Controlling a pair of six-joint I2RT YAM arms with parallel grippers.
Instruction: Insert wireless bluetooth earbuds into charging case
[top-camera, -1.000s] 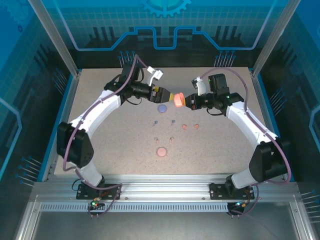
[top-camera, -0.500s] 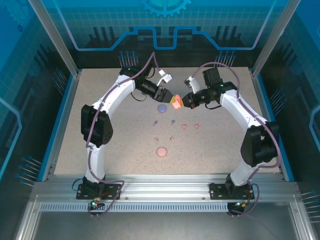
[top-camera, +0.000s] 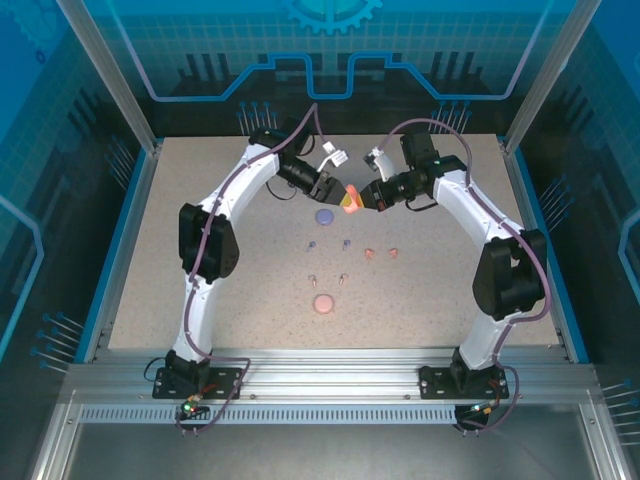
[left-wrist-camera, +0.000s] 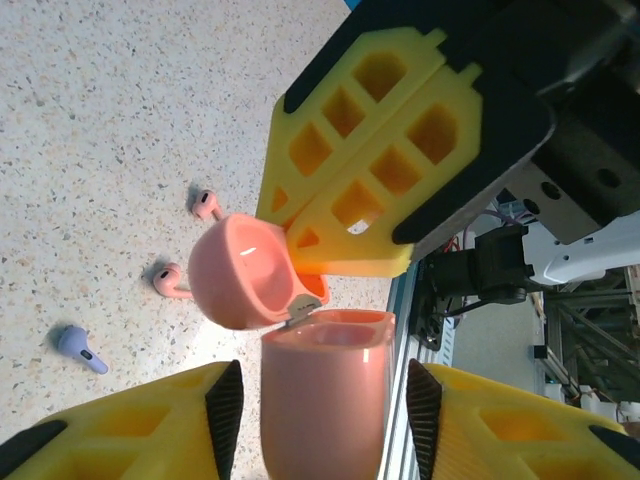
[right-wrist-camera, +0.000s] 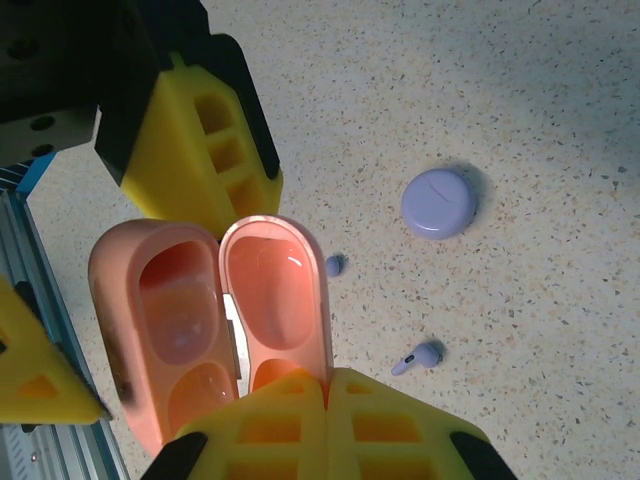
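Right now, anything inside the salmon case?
Nothing: the case is open, both wells bare. The lower end of the lid is covered by the right gripper pinching it.

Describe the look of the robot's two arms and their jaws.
The left arm and right arm have white links, black joints and a purple cable running along each. Their jaws are yellow plastic, moulded with open grid pockets, on black mounts.

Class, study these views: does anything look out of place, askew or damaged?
Nothing damaged. The salmon case hangs open in mid-air, lid pinched in the right gripper, left gripper around its body; the earbuds lie loose on the table.
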